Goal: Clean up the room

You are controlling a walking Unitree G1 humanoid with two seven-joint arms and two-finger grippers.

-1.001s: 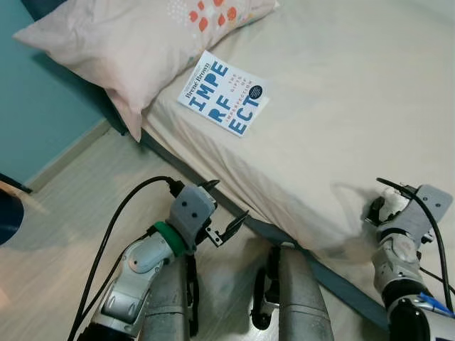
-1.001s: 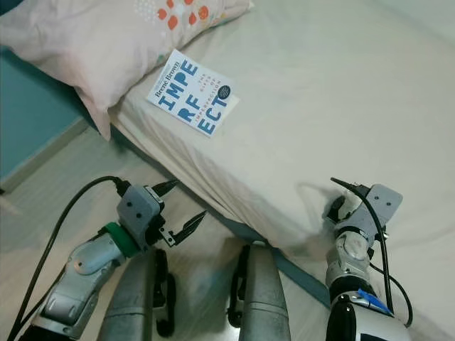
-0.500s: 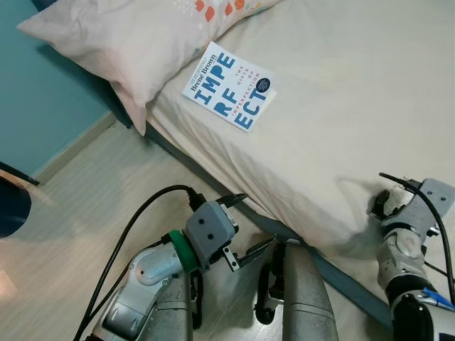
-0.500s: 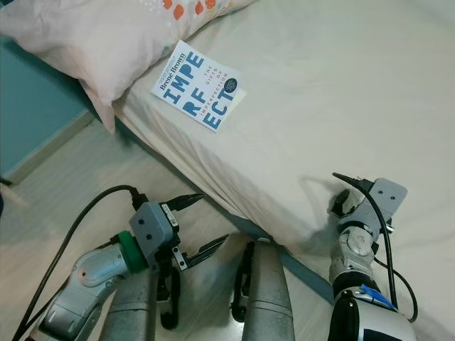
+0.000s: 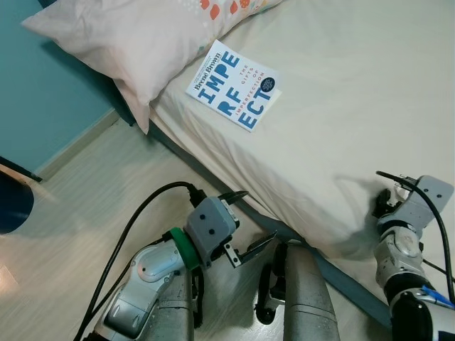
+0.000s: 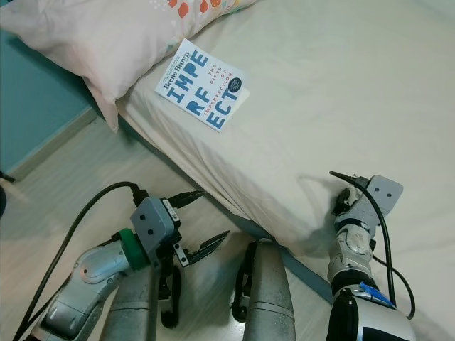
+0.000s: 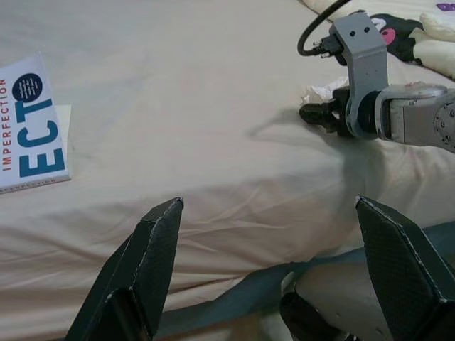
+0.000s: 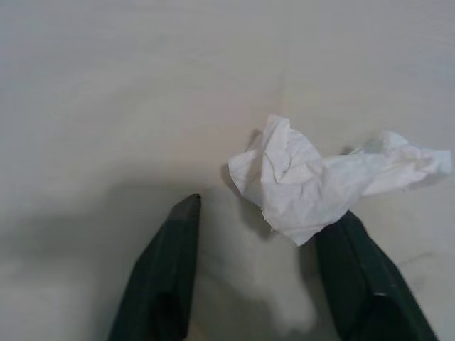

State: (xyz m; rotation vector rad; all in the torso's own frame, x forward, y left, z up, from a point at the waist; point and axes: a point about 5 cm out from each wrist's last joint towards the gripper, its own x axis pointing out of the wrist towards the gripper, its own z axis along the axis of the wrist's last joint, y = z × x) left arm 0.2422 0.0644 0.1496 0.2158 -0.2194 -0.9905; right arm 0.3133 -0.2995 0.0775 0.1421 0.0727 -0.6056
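Right wrist view shows the right pincer (image 8: pixel 259 273) low over the bed sheet (image 8: pixel 106 85), its two fingers spread apart, with a crumpled white tissue (image 8: pixel 313 185) lying on the sheet just ahead of them and touching the tip of one finger. From the head camera, the left pincer (image 5: pixel 242 224) hangs beside the bed's edge above the wooden floor (image 5: pixel 78 192), fingers spread and holding nothing. A book (image 5: pixel 234 85) lies flat on the bed (image 5: pixel 355 92) next to a pillow (image 5: pixel 135 42), well apart from the tissue.
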